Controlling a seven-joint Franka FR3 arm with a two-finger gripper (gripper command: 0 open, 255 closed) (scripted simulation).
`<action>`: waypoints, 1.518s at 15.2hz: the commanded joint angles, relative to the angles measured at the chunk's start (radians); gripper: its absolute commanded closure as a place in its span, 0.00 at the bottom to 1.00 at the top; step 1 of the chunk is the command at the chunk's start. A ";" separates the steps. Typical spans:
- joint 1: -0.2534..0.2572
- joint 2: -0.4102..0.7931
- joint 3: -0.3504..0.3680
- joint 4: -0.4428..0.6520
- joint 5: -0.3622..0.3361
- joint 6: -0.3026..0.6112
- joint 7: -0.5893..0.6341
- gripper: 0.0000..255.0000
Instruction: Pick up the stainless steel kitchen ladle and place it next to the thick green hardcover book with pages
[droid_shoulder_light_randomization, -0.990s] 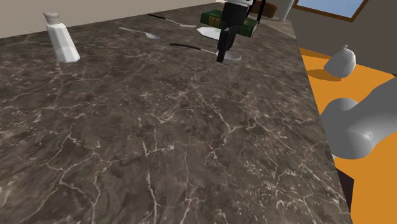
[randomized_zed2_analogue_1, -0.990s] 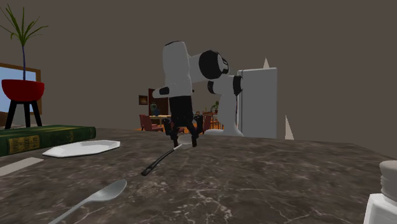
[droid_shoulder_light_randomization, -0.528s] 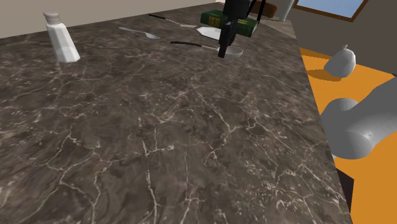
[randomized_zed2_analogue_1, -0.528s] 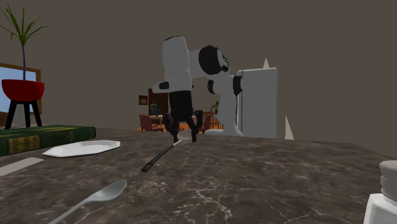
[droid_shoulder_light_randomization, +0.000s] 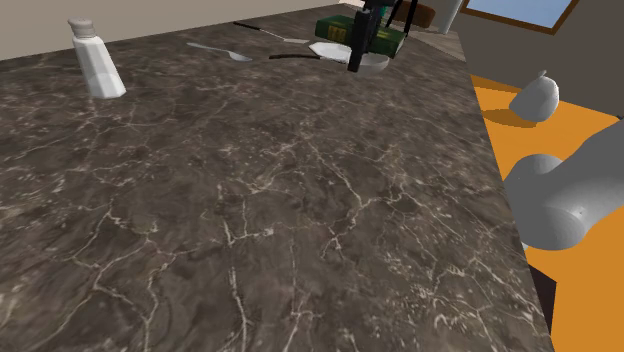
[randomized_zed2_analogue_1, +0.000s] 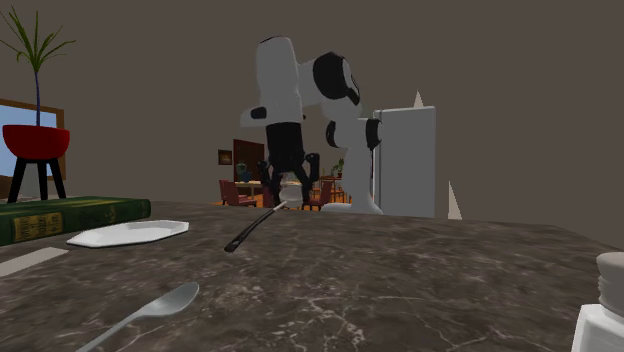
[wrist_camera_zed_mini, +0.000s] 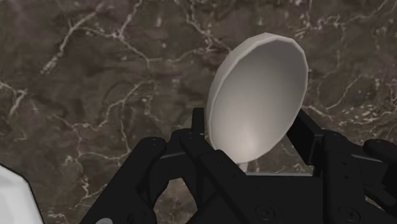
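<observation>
Claw (wrist_camera_zed_mini: 251, 137) is pinching the ladle (wrist_camera_zed_mini: 257, 83) by its bowl, holding it tilted just above the table (droid_shoulder_light_randomization: 250, 200), near the book (droid_shoulder_light_randomization: 338, 27). Its pale grey bowl and thin dark handle are looking stiff, light and probably slick, so the long handle is likely levering against the grip.

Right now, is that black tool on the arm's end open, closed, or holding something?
Tool: closed, holding the ladle by its bowl.
</observation>
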 joint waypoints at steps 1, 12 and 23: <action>-0.001 0.009 -0.002 0.037 -0.001 -0.028 0.001 1.00; -0.001 0.053 -0.004 0.225 -0.002 -0.171 0.015 1.00; -0.103 0.136 -0.178 0.320 -0.051 -0.208 -0.262 1.00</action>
